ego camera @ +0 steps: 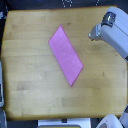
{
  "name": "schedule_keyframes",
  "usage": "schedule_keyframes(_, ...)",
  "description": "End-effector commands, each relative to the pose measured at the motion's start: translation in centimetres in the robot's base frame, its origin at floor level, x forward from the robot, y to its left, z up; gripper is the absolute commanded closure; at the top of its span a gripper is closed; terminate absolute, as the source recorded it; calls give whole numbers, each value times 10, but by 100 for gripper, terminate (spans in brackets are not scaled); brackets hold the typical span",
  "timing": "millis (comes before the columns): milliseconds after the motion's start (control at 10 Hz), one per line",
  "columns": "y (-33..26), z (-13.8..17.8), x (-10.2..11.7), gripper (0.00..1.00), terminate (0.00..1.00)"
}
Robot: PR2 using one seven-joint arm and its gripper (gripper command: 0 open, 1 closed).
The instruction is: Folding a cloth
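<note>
Cloth (66, 54) flat on wooden tabletop (30, 85)

A wooden tabletop (30, 95) fills nearly the whole view, light tan with visible grain and rounded corners. Even, soft light falls across it. Beyond its edges there is only dark ground, with pale blurred shapes along the near edge, too indistinct to identify.

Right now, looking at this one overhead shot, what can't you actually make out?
- Gripper: the arm enters from the exterior view's right; its tip is too blurred to show whether the fingers are open or shut.
- Cloth: too blurred to tell whether it is one layer or already folded.
- Table: objects past its edges are cropped, unidentifiable.
</note>
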Motion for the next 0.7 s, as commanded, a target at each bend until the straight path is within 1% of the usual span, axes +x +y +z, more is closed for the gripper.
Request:
schedule_keyframes(0, 5, -3, -3, 0, 0)
schedule_keyframes(200, 21, -13, -1, 0, 0)
schedule_keyframes(400, 38, -28, -21, 0, 0)
schedule_keyframes(600, 47, -35, -41, 0, 0)
